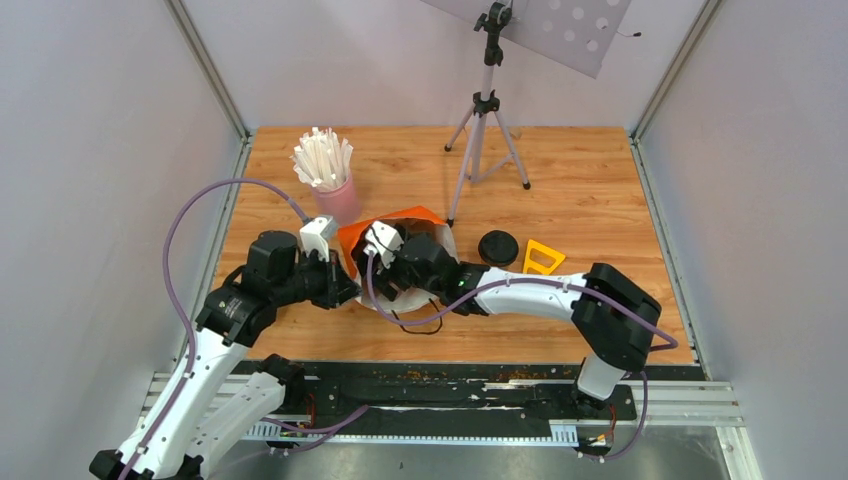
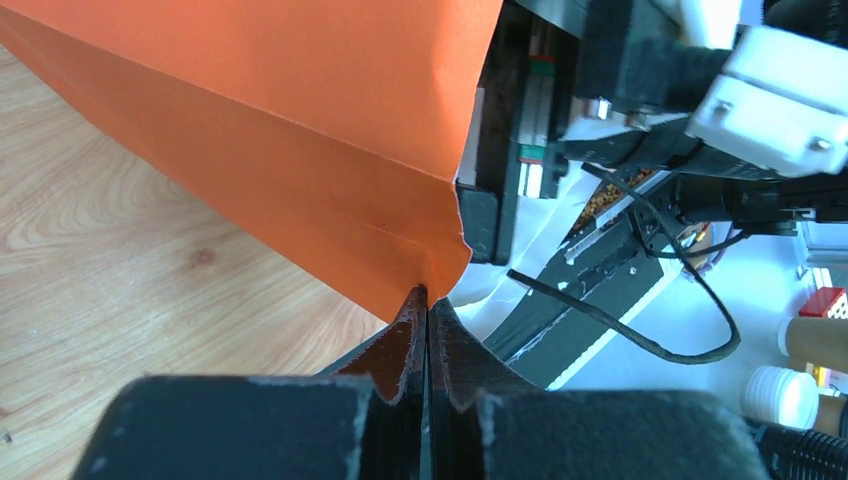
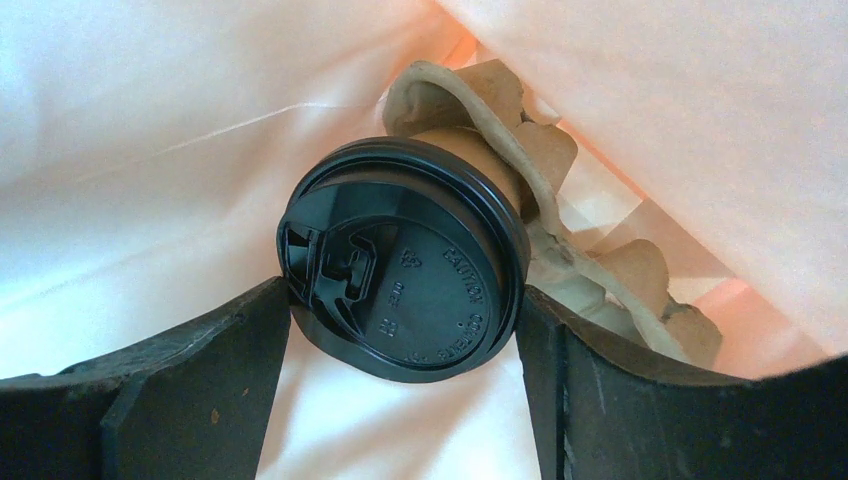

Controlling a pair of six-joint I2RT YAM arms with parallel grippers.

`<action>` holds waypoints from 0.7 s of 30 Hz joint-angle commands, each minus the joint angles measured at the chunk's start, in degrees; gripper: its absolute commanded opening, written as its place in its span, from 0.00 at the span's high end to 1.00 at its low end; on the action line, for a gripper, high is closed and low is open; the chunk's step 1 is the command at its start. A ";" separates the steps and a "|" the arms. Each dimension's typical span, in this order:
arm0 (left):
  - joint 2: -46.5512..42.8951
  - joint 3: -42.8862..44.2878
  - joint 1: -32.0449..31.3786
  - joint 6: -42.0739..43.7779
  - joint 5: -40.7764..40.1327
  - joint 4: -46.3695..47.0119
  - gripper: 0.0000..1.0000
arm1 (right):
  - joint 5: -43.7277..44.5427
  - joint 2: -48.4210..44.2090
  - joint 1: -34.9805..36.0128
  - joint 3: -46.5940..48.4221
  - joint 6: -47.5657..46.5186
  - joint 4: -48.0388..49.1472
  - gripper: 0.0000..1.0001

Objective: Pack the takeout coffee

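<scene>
The takeout coffee [image 3: 405, 270], a kraft cup with a black lid on, sits in the pulp cup tray [image 3: 600, 275] inside the orange bag [image 3: 150, 120], which is white within. My right gripper [image 3: 400, 298] reaches into the bag's mouth, its fingers [image 3: 240, 340] pressed against both sides of the lid. My left gripper [image 2: 428, 297] is shut on the bag's orange edge [image 2: 300, 130] and holds it. In the top view the bag [image 1: 415, 215] lies mid-table with my left gripper [image 1: 345, 287] at its left rim and my right gripper [image 1: 398, 272] inside it.
A pink cup of white sticks [image 1: 335, 195] stands behind the bag on the left. A loose black lid [image 1: 497, 246] and a yellow triangular piece [image 1: 541, 258] lie right of the bag. A camera tripod [image 1: 485, 130] stands at the back.
</scene>
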 commanded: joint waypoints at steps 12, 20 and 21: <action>-0.22 1.78 -0.07 1.22 -0.34 3.17 0.96 | 1.76 -10.56 0.04 2.24 -6.56 -12.80 0.34; -0.10 1.52 -0.06 -0.11 0.57 4.59 0.96 | 4.66 -10.56 0.07 -1.23 -12.26 -3.19 0.33; -0.07 1.65 -0.06 -0.11 0.61 4.55 0.96 | 4.52 -10.43 0.06 -1.43 -12.46 -2.32 0.33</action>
